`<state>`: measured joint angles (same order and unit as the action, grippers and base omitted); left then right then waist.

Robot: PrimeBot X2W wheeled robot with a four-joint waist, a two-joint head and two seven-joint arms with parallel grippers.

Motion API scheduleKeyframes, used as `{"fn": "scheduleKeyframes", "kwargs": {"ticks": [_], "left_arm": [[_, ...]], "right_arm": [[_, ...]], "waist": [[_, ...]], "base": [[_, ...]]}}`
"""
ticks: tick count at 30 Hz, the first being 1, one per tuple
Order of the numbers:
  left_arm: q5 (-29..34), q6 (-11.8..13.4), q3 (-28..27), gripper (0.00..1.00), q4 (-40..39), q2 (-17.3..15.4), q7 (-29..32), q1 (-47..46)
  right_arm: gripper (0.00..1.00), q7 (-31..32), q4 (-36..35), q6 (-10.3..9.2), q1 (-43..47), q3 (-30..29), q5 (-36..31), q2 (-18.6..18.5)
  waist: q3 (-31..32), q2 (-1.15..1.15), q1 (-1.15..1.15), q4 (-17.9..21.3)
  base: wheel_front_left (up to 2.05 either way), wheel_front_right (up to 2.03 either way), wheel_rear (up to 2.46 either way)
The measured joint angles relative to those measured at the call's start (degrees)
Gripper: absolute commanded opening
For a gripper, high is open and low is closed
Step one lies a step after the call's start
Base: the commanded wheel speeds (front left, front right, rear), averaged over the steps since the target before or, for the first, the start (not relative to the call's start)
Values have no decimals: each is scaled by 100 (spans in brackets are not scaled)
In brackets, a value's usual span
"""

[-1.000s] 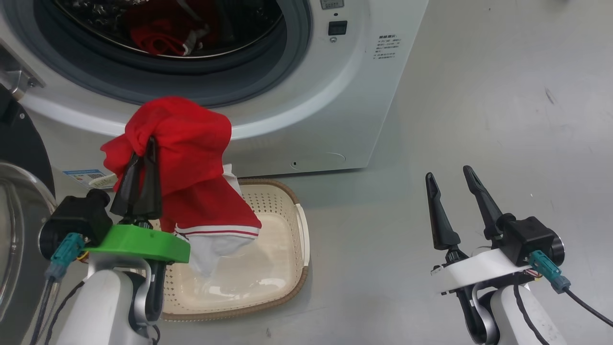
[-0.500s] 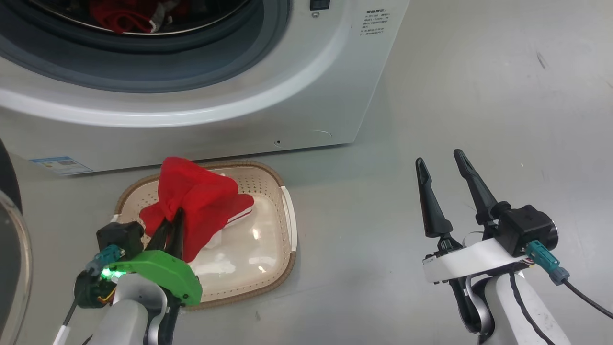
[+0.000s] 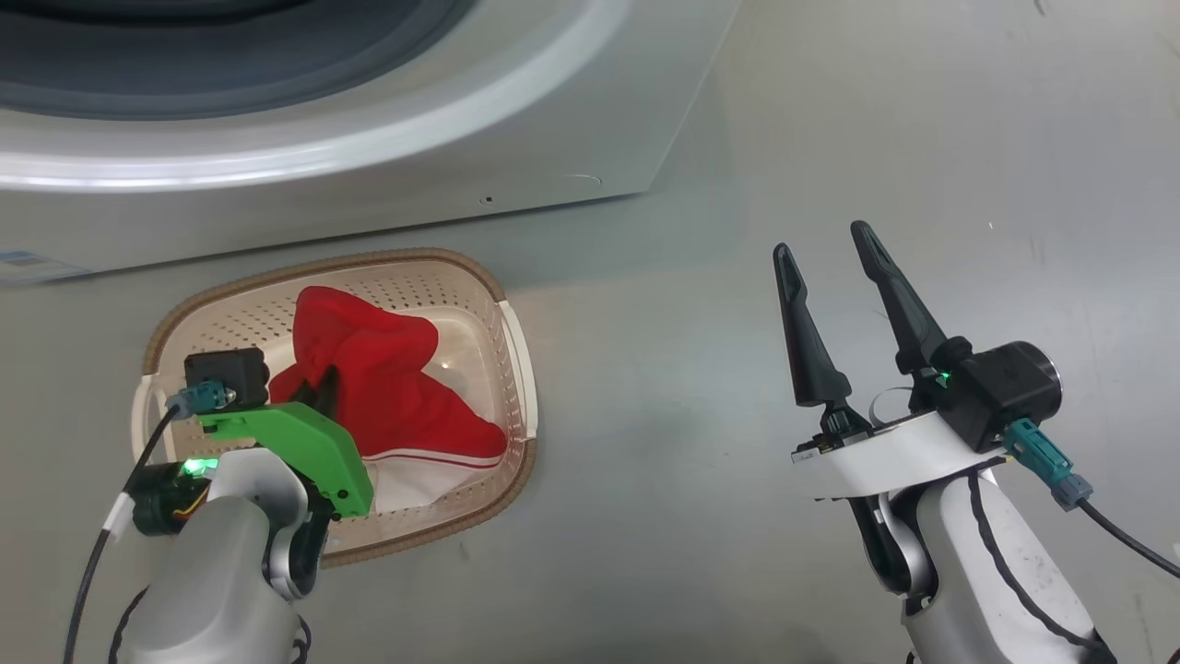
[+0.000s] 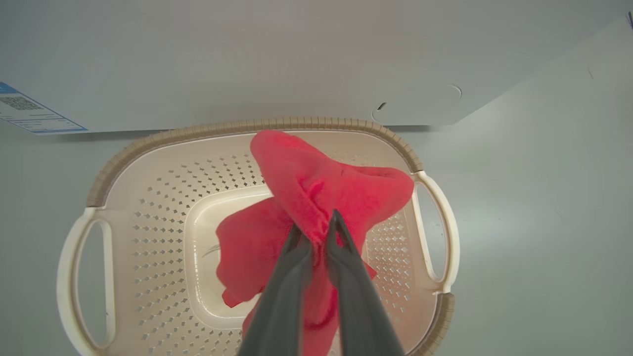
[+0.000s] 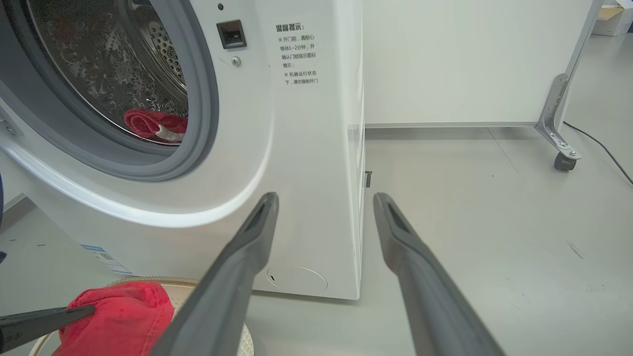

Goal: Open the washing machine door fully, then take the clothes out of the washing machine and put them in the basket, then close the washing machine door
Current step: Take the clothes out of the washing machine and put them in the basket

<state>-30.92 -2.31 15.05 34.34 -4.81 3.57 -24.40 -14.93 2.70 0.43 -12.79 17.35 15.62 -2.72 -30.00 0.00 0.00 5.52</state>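
Right now the left gripper (image 4: 316, 225) is pinched tight on a red garment (image 4: 301, 173), held low inside the basket (image 4: 247, 124). The basket sits on the grey floor (image 3: 691, 387), just in front of the washing machine (image 5: 306, 148). More red cloth (image 5: 154, 123) lies in the drum. The right gripper (image 3: 822, 238) is spread wide above the floor, well apart from the basket.

Grey floor (image 3: 922, 138), white partition (image 5: 445, 59), caster wheel (image 5: 565, 161)
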Motion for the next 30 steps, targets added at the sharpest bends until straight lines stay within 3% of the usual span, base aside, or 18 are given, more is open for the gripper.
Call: {"fn": "scheduleKeyframes", "kwargs": {"ticks": [23, 26, 27, 28, 30], "left_arm": [[-350, -102, -409, 0, 1593, -168, 282, -1166], [-380, -102, -457, 45, 1726, -164, 203, -1240], [-381, -102, -482, 77, 1759, -159, 159, -1267], [-381, -102, -498, 100, 1796, -159, 130, -1298], [-392, -101, -541, 100, 1887, -143, 67, -1369]], "right_arm": [[100, 0, -141, -59, -665, 220, 51, -10], [100, 0, -138, -59, -677, 222, 51, -9], [100, 0, -135, -60, -679, 221, 51, -10], [100, 0, -133, -62, -682, 220, 51, -10], [100, 0, -130, -83, -700, 200, 51, -8]], "waist": [[-1222, 0, 0, 768], [-1258, 0, 0, 789], [-1261, 0, 0, 786], [-1262, 0, 1, 782], [-1260, 0, 0, 764]], "base": [[0, 0, 0], [0, 0, 0], [0, 0, 0], [0, 0, 0], [0, 0, 0]]}}
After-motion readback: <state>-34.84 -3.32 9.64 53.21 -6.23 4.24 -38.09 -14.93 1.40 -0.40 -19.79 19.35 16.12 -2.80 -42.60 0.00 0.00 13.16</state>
